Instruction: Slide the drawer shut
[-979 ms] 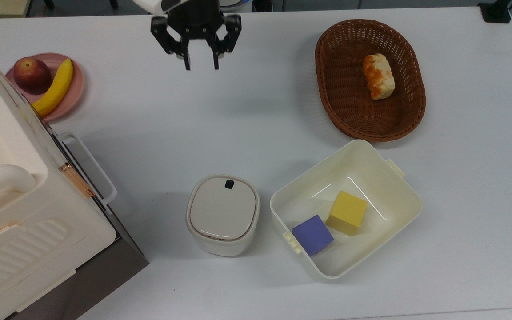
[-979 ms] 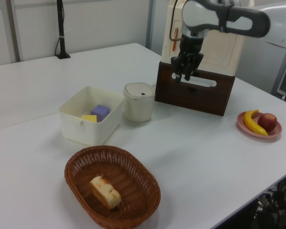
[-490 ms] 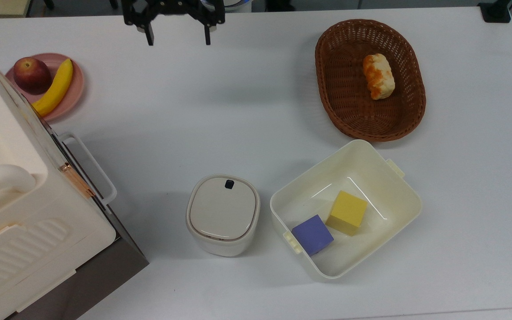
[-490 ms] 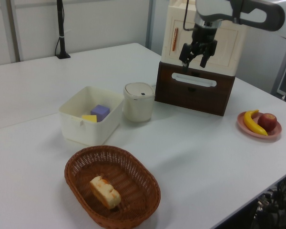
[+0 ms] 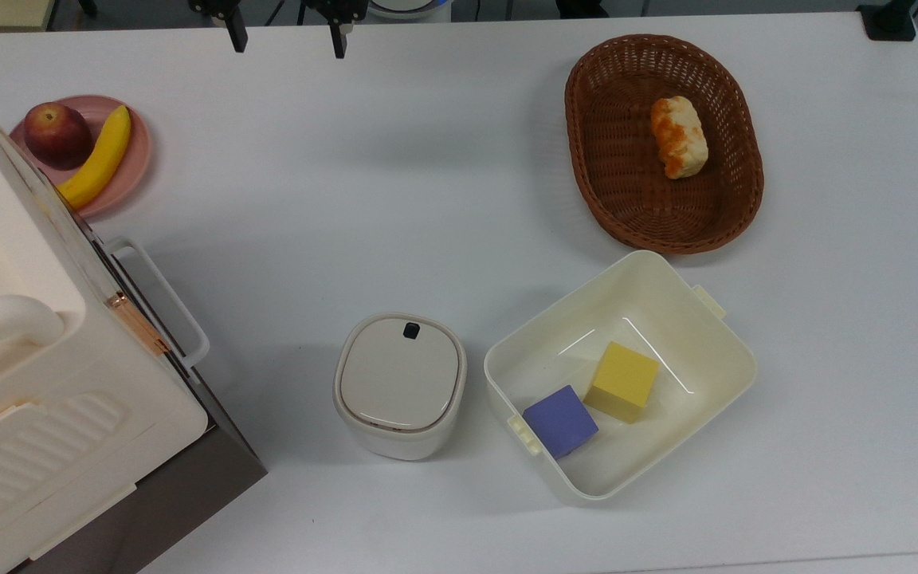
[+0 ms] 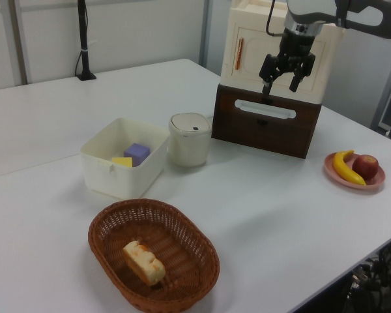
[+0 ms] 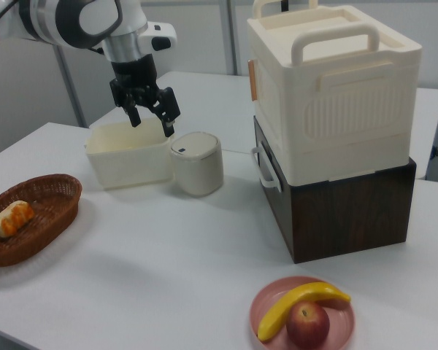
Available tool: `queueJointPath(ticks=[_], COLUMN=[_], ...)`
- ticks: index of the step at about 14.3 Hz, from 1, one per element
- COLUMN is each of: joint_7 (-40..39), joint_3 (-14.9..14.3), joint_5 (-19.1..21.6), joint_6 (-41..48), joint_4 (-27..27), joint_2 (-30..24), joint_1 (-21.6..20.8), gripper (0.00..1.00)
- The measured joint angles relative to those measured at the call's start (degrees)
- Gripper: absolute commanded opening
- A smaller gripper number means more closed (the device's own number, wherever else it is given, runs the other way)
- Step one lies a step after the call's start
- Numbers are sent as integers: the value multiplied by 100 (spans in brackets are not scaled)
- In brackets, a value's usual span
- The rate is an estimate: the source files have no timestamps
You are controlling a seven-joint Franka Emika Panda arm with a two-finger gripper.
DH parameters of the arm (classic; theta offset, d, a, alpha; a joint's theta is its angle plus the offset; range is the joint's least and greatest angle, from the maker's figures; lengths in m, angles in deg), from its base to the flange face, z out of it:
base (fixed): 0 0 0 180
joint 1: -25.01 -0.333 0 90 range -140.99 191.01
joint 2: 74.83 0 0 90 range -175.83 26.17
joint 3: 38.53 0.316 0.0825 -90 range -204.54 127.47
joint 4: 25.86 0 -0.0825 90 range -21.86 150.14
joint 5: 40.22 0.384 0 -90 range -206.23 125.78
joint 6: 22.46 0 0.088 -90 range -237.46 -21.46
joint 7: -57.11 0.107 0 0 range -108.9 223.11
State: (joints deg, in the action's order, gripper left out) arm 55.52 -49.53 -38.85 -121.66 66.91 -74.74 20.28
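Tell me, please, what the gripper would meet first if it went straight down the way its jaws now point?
Probably bare table: the gripper, jaws open and pointing down, hangs above open tabletop clear of the drawer. Depth is uncertain.

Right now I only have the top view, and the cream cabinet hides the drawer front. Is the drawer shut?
Observer: Looks shut. In the right view the drawer front sits flush with the dark lower body, and I see no gap.
Operator: Gripper height? I only get fingertips at the top view's upper edge.
Observer: In the left view the gripper hangs in the air in front of the cream cabinet, above the white handle, touching nothing.
Operator: Holding anything?
Observer: No. The right view shows its jaws apart with nothing between them.
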Motion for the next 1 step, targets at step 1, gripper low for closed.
queueJointPath(ticks=[1], joint_7=[24], joint_3=[0], joint_5=[0], joint_6=[0], joint_4=[39], joint_2=[0], joint_1=[-3], gripper=[100])
